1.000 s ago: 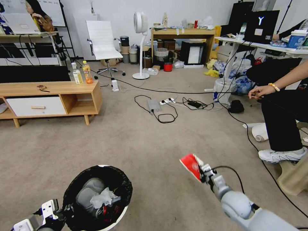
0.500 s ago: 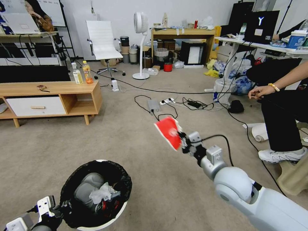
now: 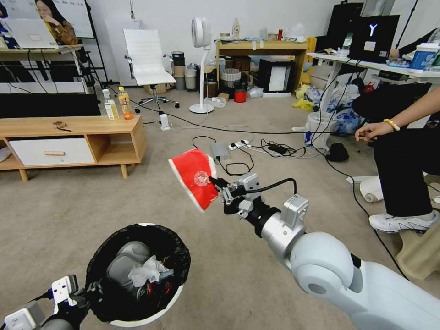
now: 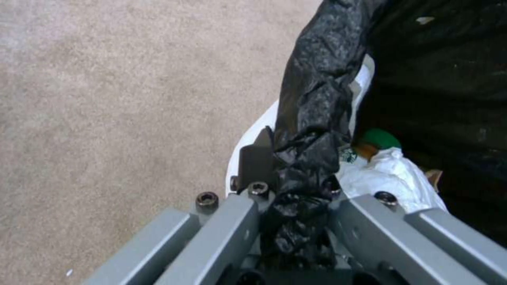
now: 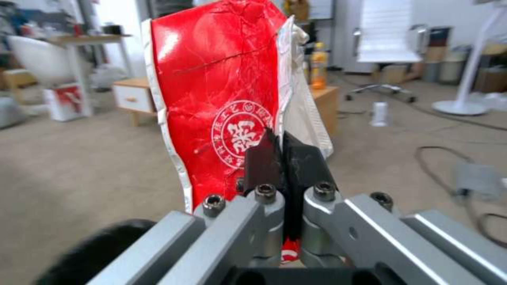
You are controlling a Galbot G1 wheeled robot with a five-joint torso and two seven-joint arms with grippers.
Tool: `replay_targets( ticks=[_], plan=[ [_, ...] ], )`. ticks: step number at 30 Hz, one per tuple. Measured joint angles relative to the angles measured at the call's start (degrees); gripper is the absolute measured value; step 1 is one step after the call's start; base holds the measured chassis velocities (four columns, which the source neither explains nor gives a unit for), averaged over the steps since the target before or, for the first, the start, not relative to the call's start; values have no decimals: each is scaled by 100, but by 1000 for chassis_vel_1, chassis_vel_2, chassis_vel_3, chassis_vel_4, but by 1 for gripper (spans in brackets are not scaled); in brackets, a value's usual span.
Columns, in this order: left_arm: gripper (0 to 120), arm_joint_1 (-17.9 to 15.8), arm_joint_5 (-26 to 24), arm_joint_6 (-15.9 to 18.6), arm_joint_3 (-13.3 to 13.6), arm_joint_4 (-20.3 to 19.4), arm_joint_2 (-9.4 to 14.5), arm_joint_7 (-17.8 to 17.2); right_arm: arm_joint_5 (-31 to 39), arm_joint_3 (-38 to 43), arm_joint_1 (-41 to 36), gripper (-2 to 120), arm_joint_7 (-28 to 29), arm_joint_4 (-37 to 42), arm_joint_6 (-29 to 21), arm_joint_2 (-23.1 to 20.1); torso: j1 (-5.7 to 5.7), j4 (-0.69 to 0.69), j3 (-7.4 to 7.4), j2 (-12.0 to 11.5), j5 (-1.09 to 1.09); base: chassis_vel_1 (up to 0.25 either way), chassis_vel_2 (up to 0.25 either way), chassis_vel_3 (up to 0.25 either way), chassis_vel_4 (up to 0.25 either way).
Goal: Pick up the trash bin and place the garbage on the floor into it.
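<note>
The trash bin [image 3: 158,311], white with a crinkled black bag, is at the lower left of the head view. Grey and white garbage [image 3: 144,272] lies inside it. My left gripper [image 3: 93,293] is shut on the bin's near rim. In the left wrist view its fingertips [image 4: 253,162] pinch the bag-covered rim of the bin [image 4: 317,87], beside a white tissue [image 4: 393,176] and a green cap [image 4: 381,138]. My right gripper [image 3: 219,185] is shut on a flat red packet [image 3: 195,178] with a white logo. It holds the packet in the air above and to the right of the bin. The right wrist view shows that gripper [image 5: 279,152] clamping the packet [image 5: 211,79].
A low wooden cabinet [image 3: 73,133] with two upright bottles [image 3: 117,104] stands at the left. Cables and a power strip [image 3: 238,146] lie on the carpet ahead. A seated person's legs and shoe [image 3: 403,222] are at the right. A fan [image 3: 200,64] and an office chair [image 3: 146,59] stand farther back.
My right arm has swung left and upward with the red packet, bringing it nearer the bin. The left gripper and the bin have barely shifted.
</note>
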Motion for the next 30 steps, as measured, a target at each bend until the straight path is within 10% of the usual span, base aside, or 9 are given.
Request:
replay_targets(
  ticks=[30],
  plan=[
    [1,-80,-35,-4,-7,58,86,23,786,-2297,1027,0,553,-471,-479,703,0,2,0,0,-1,0,0,0,0]
  ],
)
